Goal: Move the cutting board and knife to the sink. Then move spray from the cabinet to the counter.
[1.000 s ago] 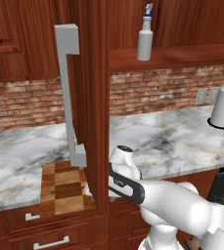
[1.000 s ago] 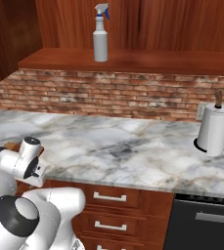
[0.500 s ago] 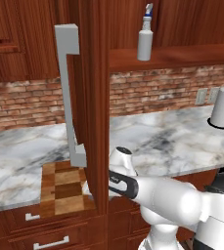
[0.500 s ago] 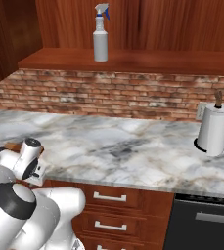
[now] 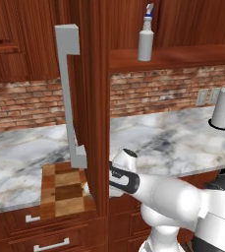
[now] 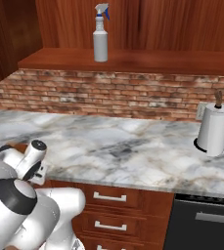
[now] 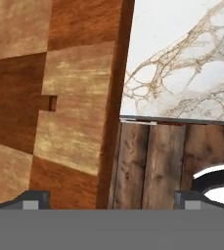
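Note:
The cutting board (image 5: 60, 189) is a patchwork of light and dark brown squares lying at the counter's front edge, left of the open cabinet door. It takes up the left half of the hand view as the cutting board (image 7: 50, 97). My gripper (image 7: 111, 202) hangs open close above it. The board's dark right edge strip runs between the two fingertips (image 7: 33, 200). The spray (image 5: 146, 39), pale with a blue nozzle, stands upright on the cabinet shelf and appears in the right base view as the spray (image 6: 100, 41). The marble counter (image 6: 133, 146) stretches below. The knife and the sink are out of view.
An open cabinet door (image 5: 97, 98) with a long grey handle (image 5: 70, 98) stands edge-on between my arm and the board. A paper-towel roll (image 6: 212, 129) sits at the counter's right end. Reddish-brown drawers (image 6: 108, 197) and a dark appliance front (image 6: 201, 224) lie below the counter.
My arm's white elbow and forearm have barely moved in both base views. The wrist stays low beside the cabinet door, and the jaws stay open.

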